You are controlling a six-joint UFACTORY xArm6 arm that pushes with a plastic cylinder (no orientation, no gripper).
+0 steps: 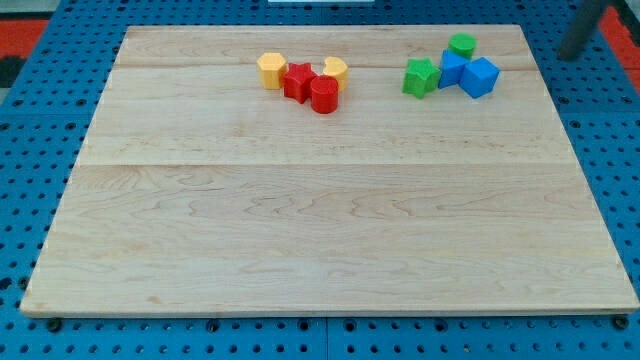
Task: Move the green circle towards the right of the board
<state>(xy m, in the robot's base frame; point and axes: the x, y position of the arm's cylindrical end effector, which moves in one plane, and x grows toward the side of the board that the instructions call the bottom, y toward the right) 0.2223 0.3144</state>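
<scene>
Only the lower stretch of my arm shows: a straight dark rod in the view's top right corner, cut off by the top edge of the view (nothing of the arm above the rod is in view). The rod leans, its upper part nearer the view's right and its lower end angled down toward the view's left. It looks soft and slightly blurred, so its surface detail cannot be made out. My tip (571,56) sits outside the bench (560,200), just past its top right corner. It is to the view's right of the green circle (462,44), well apart from it and touching no block.
</scene>
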